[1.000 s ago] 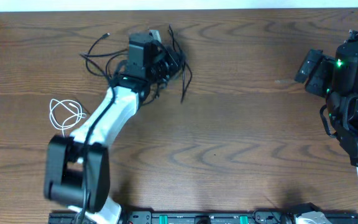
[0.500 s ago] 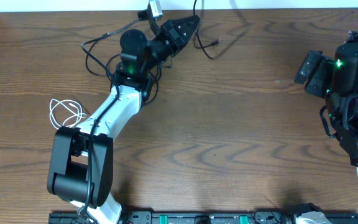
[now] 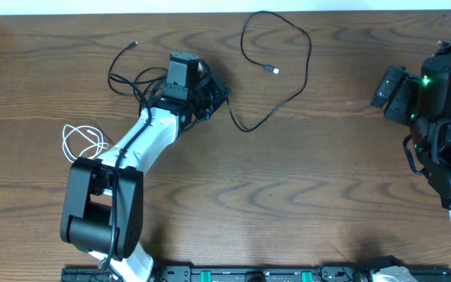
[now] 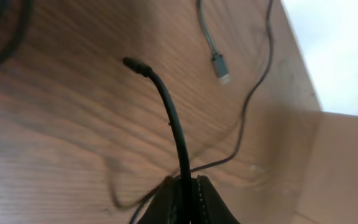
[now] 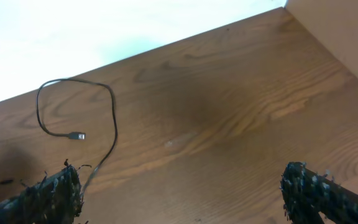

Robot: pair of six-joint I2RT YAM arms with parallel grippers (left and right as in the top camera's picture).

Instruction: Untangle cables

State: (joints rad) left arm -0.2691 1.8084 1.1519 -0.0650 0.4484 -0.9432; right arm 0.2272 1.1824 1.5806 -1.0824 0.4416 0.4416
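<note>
While tight on cable [image 4: 178, 134] — left fingers [image 4: 211, 202]

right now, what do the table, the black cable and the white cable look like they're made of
The table: wood or wood-look laminate, brown with swirling grain, low sheen; which one is unclear. The black cable: probably a rubbery plastic jacket, matte, bending in smooth curves. The white cable: likely similar plastic, lying in loose loops; finish too small to judge.

1. Looped black cable [image 3: 247, 128]: pinched in the left gripper [image 3: 219, 92], with one wide open loop to its right.
2. Tangled black cable [image 3: 113, 78]: bunched just left of it.
3. White cable [image 3: 84, 143]: small coil, below-left, apart.
</note>
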